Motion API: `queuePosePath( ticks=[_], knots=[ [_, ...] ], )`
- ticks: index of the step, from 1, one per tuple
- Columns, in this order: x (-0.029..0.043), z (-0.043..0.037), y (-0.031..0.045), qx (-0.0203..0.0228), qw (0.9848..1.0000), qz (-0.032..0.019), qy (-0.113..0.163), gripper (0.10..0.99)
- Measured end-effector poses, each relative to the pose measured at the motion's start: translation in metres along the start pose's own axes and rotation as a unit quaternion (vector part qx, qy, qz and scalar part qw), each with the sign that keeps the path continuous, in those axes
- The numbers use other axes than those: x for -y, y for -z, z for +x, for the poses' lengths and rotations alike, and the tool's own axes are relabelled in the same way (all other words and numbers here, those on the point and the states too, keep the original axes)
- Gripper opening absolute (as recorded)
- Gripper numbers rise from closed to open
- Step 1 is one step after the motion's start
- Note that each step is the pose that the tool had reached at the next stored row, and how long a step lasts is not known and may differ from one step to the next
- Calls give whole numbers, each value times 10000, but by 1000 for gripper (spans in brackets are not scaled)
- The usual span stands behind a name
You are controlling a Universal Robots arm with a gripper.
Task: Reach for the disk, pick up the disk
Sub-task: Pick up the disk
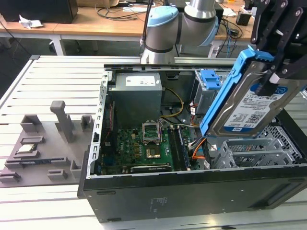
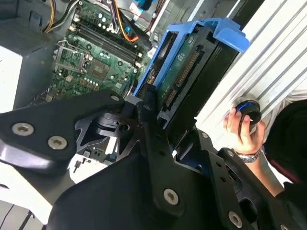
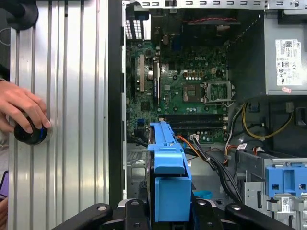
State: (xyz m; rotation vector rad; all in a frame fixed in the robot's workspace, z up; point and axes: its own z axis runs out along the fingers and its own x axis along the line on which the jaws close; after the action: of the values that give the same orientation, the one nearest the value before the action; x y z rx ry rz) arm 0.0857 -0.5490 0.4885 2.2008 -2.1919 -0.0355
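The disk [image 1: 249, 108], a flat silver hard drive with a white-and-blue label and a blue plastic side bracket, hangs tilted in the air above the open computer case [image 1: 192, 194] on the exterior view's right. My gripper [image 1: 275, 79] is shut on its upper end, black fingers on either side. In the second wrist view the disk [image 2: 184, 72] is edge-on, its connector side visible, with the gripper [image 2: 156, 112] clamped on it. In the first wrist view the blue bracket [image 3: 168, 177] points away from the gripper [image 3: 168, 213] over the case interior.
Inside the case lie the green motherboard [image 1: 144, 146], a grey power supply [image 1: 136, 96] and a drive cage with a blue latch [image 1: 209, 81]. A grey fixture tray [image 1: 43, 143] sits on the slatted table at the exterior view's left. A person's hand [image 3: 21, 108] grips a black knob beside the case.
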Motion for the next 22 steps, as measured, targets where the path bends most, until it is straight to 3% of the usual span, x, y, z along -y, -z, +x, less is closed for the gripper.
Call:
queuePosePath(
  ticks=[5, 9, 22],
  knots=[
    [153, 1, 5, 1, 10000, 0, 0, 365],
    [319, 1, 7, 1, 10000, 0, 0, 365],
    [421, 1, -67, -9, 10000, 0, -1, 365]
  ],
)
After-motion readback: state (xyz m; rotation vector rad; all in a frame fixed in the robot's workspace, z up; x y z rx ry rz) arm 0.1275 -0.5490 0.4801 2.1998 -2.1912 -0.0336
